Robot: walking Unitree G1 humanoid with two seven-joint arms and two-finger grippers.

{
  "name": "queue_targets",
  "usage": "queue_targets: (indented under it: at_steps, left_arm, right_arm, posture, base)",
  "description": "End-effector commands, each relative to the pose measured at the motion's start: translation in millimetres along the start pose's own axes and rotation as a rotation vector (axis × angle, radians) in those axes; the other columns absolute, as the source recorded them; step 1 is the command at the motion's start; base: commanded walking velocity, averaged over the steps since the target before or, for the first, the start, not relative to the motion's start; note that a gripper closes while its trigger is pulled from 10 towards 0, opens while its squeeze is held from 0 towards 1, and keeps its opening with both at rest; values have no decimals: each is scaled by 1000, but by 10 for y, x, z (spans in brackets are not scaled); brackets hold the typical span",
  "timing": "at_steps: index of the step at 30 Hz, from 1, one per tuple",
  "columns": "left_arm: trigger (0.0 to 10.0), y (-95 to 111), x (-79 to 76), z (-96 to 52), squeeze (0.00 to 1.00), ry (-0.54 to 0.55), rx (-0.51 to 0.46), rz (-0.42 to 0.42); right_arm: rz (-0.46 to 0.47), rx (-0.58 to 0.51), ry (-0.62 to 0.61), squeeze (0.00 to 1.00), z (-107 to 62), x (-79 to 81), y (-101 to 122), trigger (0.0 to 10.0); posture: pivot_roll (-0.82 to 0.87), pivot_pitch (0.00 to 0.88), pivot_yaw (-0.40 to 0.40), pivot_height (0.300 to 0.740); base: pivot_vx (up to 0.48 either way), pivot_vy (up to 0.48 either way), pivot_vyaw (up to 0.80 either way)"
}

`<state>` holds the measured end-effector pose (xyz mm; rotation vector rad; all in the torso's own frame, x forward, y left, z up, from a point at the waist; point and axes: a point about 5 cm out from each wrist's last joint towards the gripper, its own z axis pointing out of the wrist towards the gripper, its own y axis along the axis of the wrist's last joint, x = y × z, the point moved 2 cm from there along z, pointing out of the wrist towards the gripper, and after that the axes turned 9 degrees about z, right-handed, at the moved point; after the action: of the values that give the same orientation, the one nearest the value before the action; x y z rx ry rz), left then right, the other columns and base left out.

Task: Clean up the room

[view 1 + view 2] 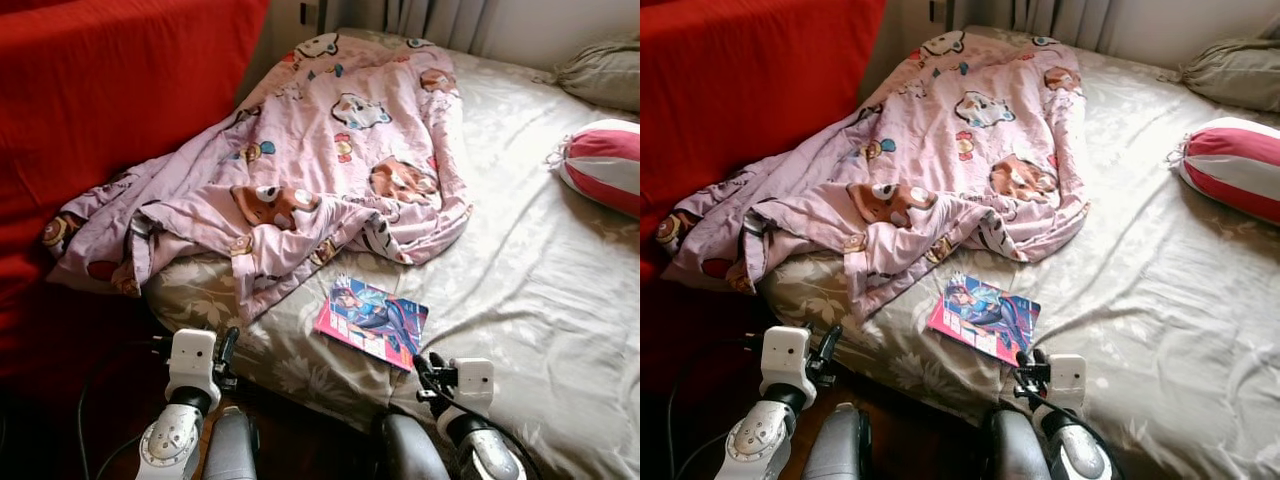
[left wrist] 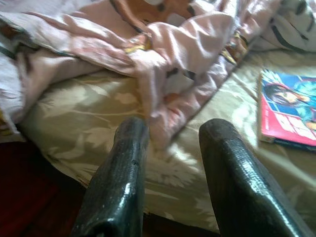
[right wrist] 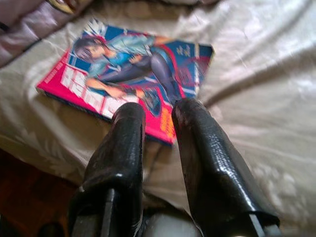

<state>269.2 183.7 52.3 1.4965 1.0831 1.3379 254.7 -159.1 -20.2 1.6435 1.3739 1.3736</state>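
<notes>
Right claw (image 3: 158, 111) at book (image 3: 133, 74) edge

The bed (image 1: 560, 300) wears a beige sheet with a faint sheen and a woven leaf pattern, creased all over. On it, the pink quilt (image 1: 330, 150) is soft, matt printed cloth, rumpled into folds. The book (image 1: 372, 320) has a glossy paper cover. At three o'clock, the striped pillow (image 1: 605, 165) looks satiny. The red cover (image 1: 110, 90) is plain matt fabric. Both grippers' fingers (image 3: 126, 148) are black, slightly shiny, finely textured.
</notes>
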Motion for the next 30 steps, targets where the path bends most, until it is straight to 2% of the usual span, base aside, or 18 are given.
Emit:
queue_targets:
  at_steps: [1, 4, 12, 20, 30]
  left_arm:
    - [10000, -10, -27, -22, 0, -13, 12, 8]
    - [10000, 0, -38, -26, 0, -18, 10, 0]
    - [10000, 13, -41, -28, 0, -19, 5, -3]
    - [10000, 24, -39, -23, 0, -14, 3, -23]
    - [10000, 23, -50, -16, 0, -23, 9, -4]
  right_arm:
    - [8, 9, -9, 0, -25, -37, -32, 10000]
    - [4, 23, -3, 0, -21, -29, -48, 10000]
    - [-8, 44, 12, 0, -14, -9, -82, 10000]
    - [9, 31, 9, 0, -23, -7, -86, 10000]
    - [15, 24, 14, 0, -16, 17, -83, 10000]
  posture:
    - [106, 219, -57, 620]
    - [106, 219, -57, 620]
    - [105, 223, -56, 567]
    - [105, 224, -54, 567]
    - [105, 226, -52, 567]
  base:
    - [0, 0, 0]
    - [0, 0, 0]
    - [0, 0, 0]
    - [0, 0, 0]
    - [0, 0, 0]
